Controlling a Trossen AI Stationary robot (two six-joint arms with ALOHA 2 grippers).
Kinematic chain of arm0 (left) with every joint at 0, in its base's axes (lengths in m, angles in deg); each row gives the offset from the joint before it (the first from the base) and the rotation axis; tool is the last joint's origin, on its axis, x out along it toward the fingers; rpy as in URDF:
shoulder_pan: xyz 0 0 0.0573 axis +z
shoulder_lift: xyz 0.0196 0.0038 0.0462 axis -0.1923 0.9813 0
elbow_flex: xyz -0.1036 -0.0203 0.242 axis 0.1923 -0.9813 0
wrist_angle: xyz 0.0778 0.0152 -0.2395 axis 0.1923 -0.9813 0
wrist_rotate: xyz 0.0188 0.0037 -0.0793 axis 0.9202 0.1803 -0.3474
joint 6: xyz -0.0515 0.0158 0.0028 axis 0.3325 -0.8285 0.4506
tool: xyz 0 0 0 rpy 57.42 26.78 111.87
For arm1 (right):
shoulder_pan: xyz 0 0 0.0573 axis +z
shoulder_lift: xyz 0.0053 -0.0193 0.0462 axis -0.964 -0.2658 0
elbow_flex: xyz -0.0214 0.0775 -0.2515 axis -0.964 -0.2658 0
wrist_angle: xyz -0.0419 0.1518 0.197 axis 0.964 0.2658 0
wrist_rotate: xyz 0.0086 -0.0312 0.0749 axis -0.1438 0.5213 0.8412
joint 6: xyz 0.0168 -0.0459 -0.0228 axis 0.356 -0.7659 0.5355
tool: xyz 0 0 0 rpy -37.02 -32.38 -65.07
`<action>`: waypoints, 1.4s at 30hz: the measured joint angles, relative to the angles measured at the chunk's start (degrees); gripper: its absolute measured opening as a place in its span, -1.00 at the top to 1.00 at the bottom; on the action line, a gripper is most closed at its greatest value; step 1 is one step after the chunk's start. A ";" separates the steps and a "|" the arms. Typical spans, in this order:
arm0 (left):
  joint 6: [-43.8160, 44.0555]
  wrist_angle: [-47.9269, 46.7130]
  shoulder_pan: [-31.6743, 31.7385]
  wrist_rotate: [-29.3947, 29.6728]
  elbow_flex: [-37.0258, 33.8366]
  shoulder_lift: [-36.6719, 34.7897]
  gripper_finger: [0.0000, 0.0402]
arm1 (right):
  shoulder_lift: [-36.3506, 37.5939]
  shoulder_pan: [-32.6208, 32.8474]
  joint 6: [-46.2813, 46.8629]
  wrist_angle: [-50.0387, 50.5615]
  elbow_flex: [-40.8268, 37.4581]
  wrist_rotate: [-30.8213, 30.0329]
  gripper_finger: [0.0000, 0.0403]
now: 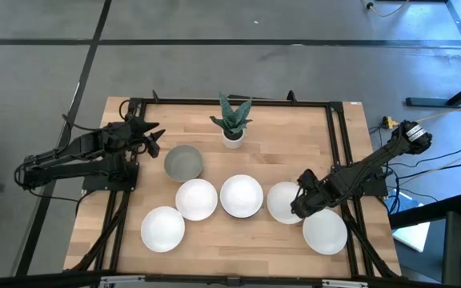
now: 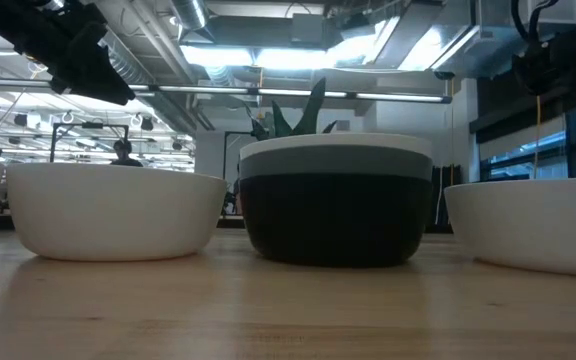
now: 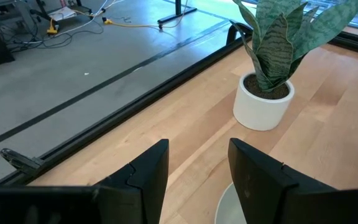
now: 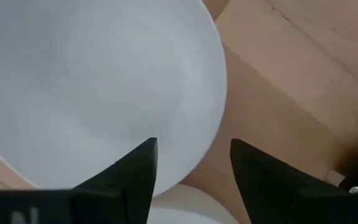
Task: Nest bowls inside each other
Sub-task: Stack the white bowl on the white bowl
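Several white bowls lie in a loose row on the wooden table's near half: (image 1: 162, 229), (image 1: 196, 199), (image 1: 241, 196), (image 1: 282, 202), (image 1: 324, 231). Farther back, a grey bowl (image 1: 183, 162) sits alone; the row's middle white bowl is nested in a black bowl (image 2: 336, 225). My right gripper (image 1: 301, 205) points down, open, over the right rim of the white bowl (image 4: 98, 81); that rim runs between its fingers, and I see no touch. My left gripper (image 1: 155, 141) hangs open above the table, just left of the grey bowl, whose rim (image 3: 229, 205) shows below its fingers.
A small white pot with a green plant (image 1: 232, 122) stands at the table's far middle, right of my left gripper. A black frame (image 1: 338, 136) borders the table top. Bare wood lies along the far right part of the table.
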 joint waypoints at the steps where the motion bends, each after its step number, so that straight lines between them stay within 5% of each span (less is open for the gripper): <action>1: 0.00 0.00 -0.02 -0.02 0.00 0.02 0.20 | 0.00 0.00 0.78 0.00 0.00 0.00 -0.01; 15: -0.02 0.00 -0.02 -0.02 0.00 0.00 0.20 | -6.23 -0.37 2.19 -2.38 -0.07 4.55 0.01; 22: -0.02 0.00 -0.02 0.00 0.00 0.01 0.20 | -7.93 -0.70 2.21 -3.15 -0.07 4.74 0.33; 30: -0.17 -0.02 -0.01 0.00 0.00 0.02 0.20 | -7.90 -0.70 2.00 -2.64 -0.01 4.51 0.92; 42: -0.17 -0.02 -0.02 0.00 0.00 0.00 0.20 | -7.75 -4.92 -0.29 -2.25 0.00 2.94 0.97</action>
